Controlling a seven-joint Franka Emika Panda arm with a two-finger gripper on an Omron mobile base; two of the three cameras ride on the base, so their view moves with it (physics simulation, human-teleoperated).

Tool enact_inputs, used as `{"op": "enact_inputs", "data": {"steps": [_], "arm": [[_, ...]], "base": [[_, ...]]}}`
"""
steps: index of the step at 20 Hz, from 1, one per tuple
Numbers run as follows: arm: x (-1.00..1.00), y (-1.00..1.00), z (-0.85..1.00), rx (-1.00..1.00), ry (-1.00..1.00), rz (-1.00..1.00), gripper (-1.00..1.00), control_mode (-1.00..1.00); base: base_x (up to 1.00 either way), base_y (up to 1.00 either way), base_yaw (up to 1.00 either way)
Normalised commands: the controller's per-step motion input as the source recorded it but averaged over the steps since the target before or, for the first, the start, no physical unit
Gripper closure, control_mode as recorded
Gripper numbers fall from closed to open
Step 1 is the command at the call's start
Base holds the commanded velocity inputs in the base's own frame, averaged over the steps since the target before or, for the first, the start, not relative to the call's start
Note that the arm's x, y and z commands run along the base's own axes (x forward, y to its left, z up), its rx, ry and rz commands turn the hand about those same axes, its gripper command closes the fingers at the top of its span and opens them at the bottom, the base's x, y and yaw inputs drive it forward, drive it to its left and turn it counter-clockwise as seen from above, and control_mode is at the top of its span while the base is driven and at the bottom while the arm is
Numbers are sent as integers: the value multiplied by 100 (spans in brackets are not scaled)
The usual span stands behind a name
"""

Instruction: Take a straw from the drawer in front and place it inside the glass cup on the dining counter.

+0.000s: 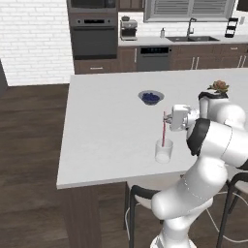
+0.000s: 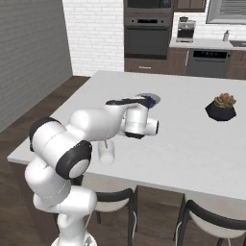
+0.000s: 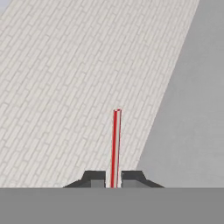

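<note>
The left base view looks forward and down from behind the arm across the dining counter [image 1: 106, 140], toward the brick wall with the oven [image 1: 94, 36] and the sink [image 1: 193, 38]. The right base view looks from the other side over the same counter's near edge and also takes in the oven. Both share the glass cup [image 1: 163, 150] near that edge. The hand view sits close behind the gripper [image 3: 113, 179], facing a brick wall.
</note>
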Motion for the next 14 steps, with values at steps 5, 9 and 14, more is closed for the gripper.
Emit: {"op": "enact_inputs", "data": {"steps": [5,9,14], "arm": [[0,-1,-25,0,-2,0,100,-100],[0,-2,-23,0,-3,0,100,-100],[1,0,-26,0,-2,0,100,-100]], "base": [[0,0,0],[0,0,0],[0,0,0]]}}
